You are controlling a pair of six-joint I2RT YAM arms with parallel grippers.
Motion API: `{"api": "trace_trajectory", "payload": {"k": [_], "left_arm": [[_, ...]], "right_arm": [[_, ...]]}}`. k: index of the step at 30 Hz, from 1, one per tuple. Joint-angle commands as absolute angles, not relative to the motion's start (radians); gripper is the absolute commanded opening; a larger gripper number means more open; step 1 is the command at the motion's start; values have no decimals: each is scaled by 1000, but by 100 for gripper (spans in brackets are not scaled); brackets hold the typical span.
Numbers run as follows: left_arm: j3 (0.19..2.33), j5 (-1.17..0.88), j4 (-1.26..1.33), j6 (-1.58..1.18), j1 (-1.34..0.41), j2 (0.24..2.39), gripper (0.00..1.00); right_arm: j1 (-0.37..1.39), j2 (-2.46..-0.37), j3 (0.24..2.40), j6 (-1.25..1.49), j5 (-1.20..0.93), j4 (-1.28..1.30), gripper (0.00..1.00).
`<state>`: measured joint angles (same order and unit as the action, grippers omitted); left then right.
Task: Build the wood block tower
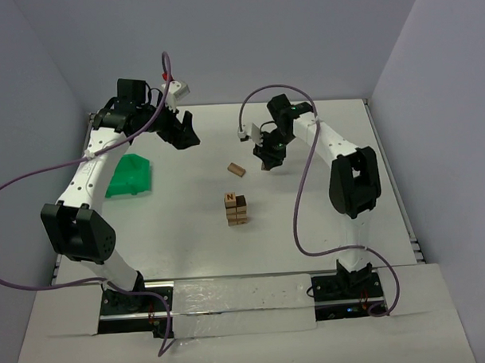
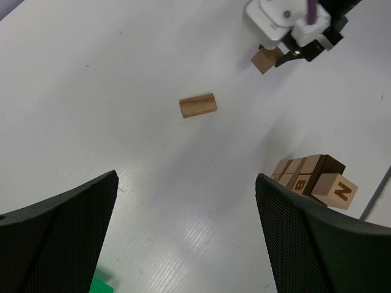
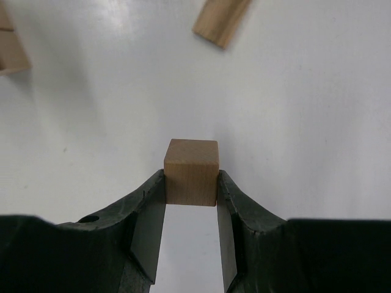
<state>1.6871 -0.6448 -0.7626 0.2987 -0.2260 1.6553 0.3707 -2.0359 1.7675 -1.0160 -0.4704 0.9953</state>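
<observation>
Spanning the whole scene: table [image 1: 188,231], white, carrying every item below.

Green bin [image 1: 131,176]: lay well to the left of the tower [image 1: 235,208], not involved.

Left gripper [image 1: 183,134]: hung raised, beyond and left of the tower, fingers spread wide with nothing between them.

Right gripper [image 1: 267,157]: sat beyond and right of the tower, fingers closed onto a cube [image 3: 191,165]. Only the fingertips pinched its side faces, so the hold looked shallow. Whether the cube was clear of the table could not be told.

Tower: short stack a few layers tall, near mid-table, one top block lettered N.

Loose block [image 1: 237,170]: oblong, lying on its side just beyond the tower, between it and the right gripper.

Cube: plain, light tan, smallest item.

Handling note (judgement): the step looked like carrying the cube to the tower top. It called for lifting high enough to pass over the loose block, arriving straight above the tower, squaring the cube to the top layer, lowering slowly, and letting go only once it rested. A sideways approach risked toppling the stack. The fingertip hold might let the cube pivot.
</observation>
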Motion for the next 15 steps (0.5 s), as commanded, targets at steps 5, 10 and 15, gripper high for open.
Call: {"api": "trace_trajectory", "payload": {"k": [5, 10, 15], "left_arm": [[1688, -760, -765, 229, -197, 1664, 99], [1642, -788, -723, 195, -190, 1641, 99], [1598, -808, -691, 176, -190, 1617, 99]], "right_arm": [[409, -1865, 1862, -1110, -623, 1210, 0], [471, -1800, 1831, -1055, -560, 1195, 0], [539, -1734, 1764, -1029, -497, 1168, 0]]}}
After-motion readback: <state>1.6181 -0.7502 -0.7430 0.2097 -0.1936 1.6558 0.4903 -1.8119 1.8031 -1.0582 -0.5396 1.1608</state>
